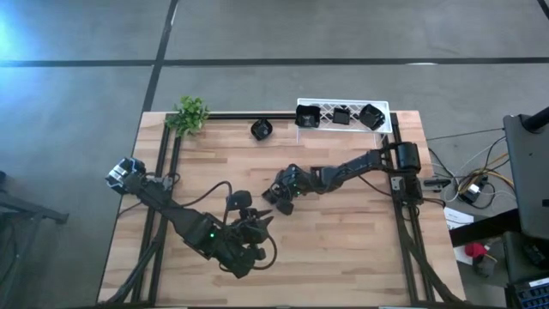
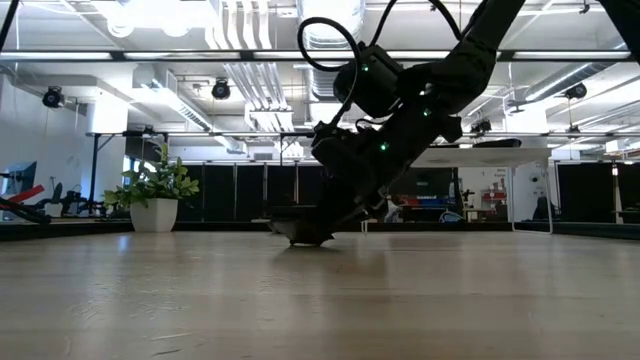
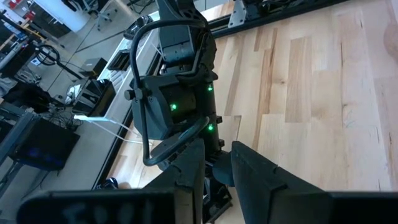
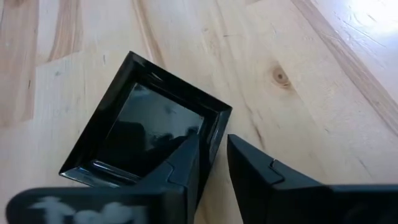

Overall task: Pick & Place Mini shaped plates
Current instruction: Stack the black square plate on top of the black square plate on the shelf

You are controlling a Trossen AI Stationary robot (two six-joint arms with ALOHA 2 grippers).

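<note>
A square black mini plate (image 4: 143,130) lies on the wooden table near its middle, and the low view shows it as a dark low shape (image 2: 300,233). My right gripper (image 4: 214,146) slants down over the plate's edge, open, with one finger above the plate's inside and the other outside its rim. In the high view this gripper (image 1: 276,199) is at the table's centre. My left gripper (image 3: 217,152) hangs open and empty above the near part of the table (image 1: 257,221), pointing toward the right arm. My right gripper straddles the plate's side wall (image 4: 221,127) near a corner, slanting down from the table's right. One finger (image 4: 186,162) is over the inside and one outside. A gap shows between the fingers. Whether either finger touches the plate, I cannot tell. The plate sits on the table.
A white lattice rack (image 1: 388,116) at the far edge holds three black plates (image 1: 341,116). Another black plate (image 1: 262,129) sits alone on the table left of the rack. A small green plant (image 1: 189,114) stands at the far left corner. Black rails run along the table's sides.
</note>
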